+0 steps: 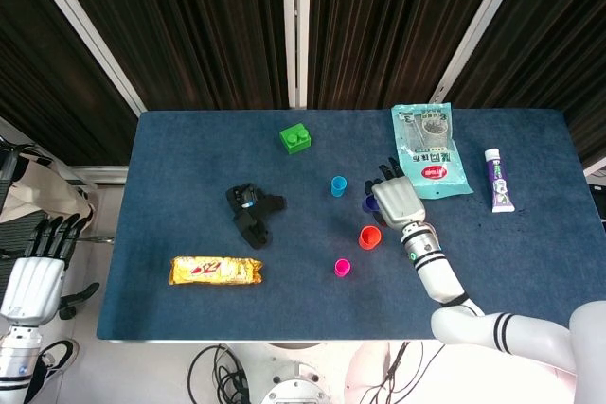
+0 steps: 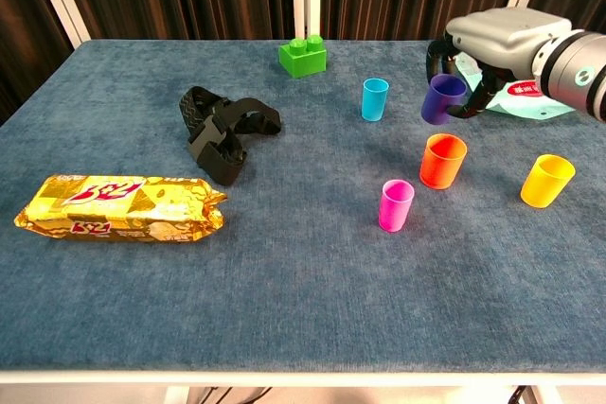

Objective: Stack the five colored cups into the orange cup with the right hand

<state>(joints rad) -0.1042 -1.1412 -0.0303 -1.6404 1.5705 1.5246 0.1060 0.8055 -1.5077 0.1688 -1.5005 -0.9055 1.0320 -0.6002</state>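
The orange cup (image 2: 443, 160) (image 1: 369, 237) stands upright right of the table's centre. My right hand (image 2: 483, 40) (image 1: 393, 198) grips the purple cup (image 2: 442, 99) (image 1: 366, 203) and holds it tilted in the air, above and just behind the orange cup. On the table stand a blue cup (image 2: 375, 98) (image 1: 338, 185) further back, a pink cup (image 2: 396, 204) (image 1: 342, 268) in front, and a yellow cup (image 2: 547, 180) to the right. The head view does not show the yellow cup. My left hand (image 1: 38, 262) hangs off the table's left side, fingers apart, holding nothing.
A green brick (image 2: 303, 54) lies at the back. A black strap-like object (image 2: 223, 132) and a golden snack packet (image 2: 118, 207) lie on the left. A teal pouch (image 1: 431, 150) sits behind my right hand, and a tube (image 1: 499, 180) lies at the far right.
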